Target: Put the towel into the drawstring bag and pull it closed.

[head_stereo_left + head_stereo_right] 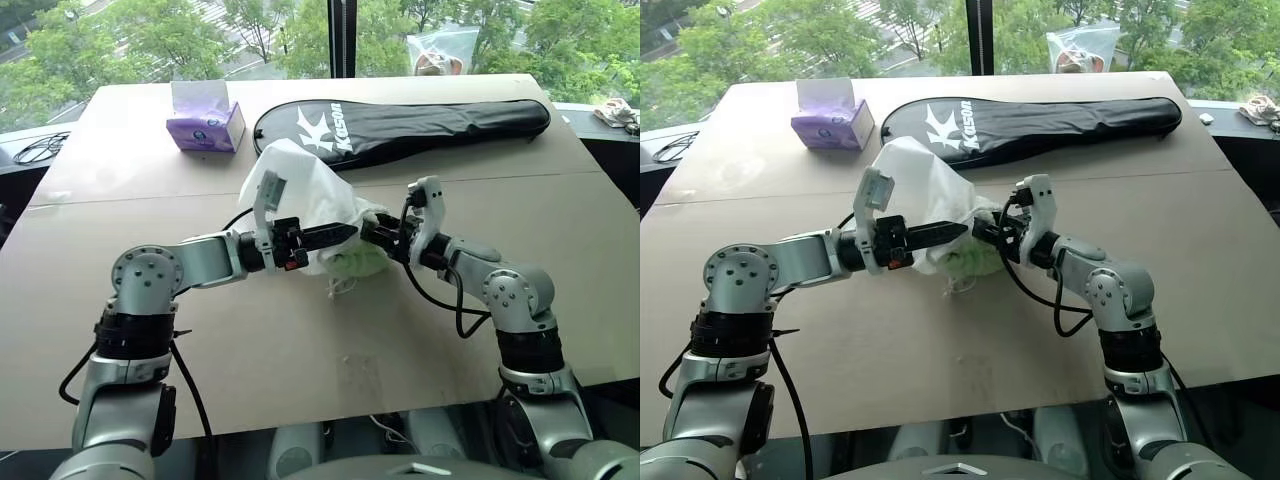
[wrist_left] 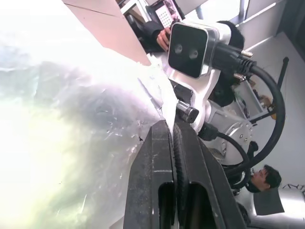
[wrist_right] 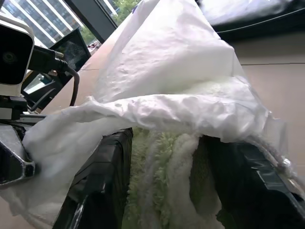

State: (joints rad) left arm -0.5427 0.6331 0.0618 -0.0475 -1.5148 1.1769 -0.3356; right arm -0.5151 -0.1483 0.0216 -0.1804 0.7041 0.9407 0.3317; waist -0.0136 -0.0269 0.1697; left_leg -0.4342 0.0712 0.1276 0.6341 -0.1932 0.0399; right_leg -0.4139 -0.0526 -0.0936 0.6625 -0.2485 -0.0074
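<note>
Towel (image 3: 162,167) inside drawstring bag (image 3: 167,86) (right wrist view)

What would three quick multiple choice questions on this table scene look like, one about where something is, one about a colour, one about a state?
1. Where is the tissue box?
A. left of the racket cover
B. on the cover
C. under the table

2. What colour is the towel?
A. red
B. light green
C. black

3. How is the left hand?
A. wide open
B. flat on the table
C. shut on the drawstring bag

Answers: 1 A, the box sits beside the cover's wide end. 2 B, green terry shows in the bag's mouth. 3 C, its fingers pinch white fabric.
</note>
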